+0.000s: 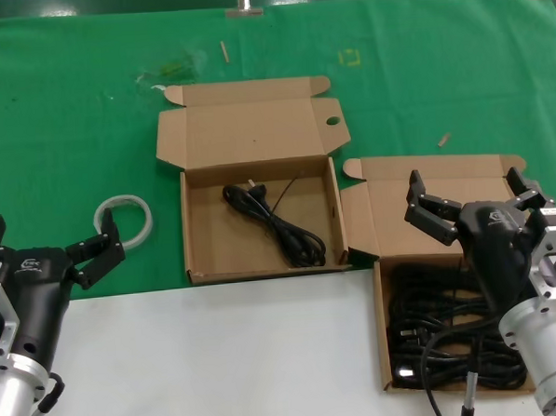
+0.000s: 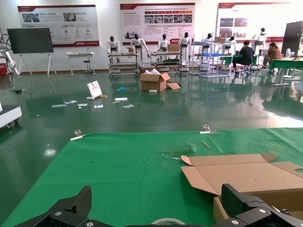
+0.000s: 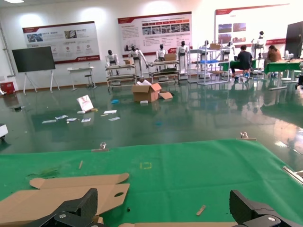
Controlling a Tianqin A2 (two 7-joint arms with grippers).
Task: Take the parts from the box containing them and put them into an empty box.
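Hovering over the right box (image 1: 382, 333), my right gripper (image 1: 471, 198) has its fingers spread wide and grips nothing. That box sits at the table's right front, on the white strip near the front edge, its lid (image 1: 417, 196) folded back onto the green cloth (image 1: 68, 107). Inside lies a heap of black cords (image 1: 444, 348), coils piled on one another so that I cannot count them or tell which way any single one runs; my arm covers part of the heap.

Mid-table, just left of that box and further back, the left box (image 1: 193, 222) also lies open, lid (image 1: 251, 130) hinged back toward the far edge with its small round hole at the lid's right end. It holds one cord (image 1: 279, 228). Its long axis runs diagonally, from a plug near the box's back wall, left of centre, down to a bunched loop by the front right corner.

My left gripper (image 1: 45, 253) waits by the table's left front corner, fingers open and bare. A white ring (image 1: 124, 220) lies on the cloth just beyond it, a small gap to the left of the left box.
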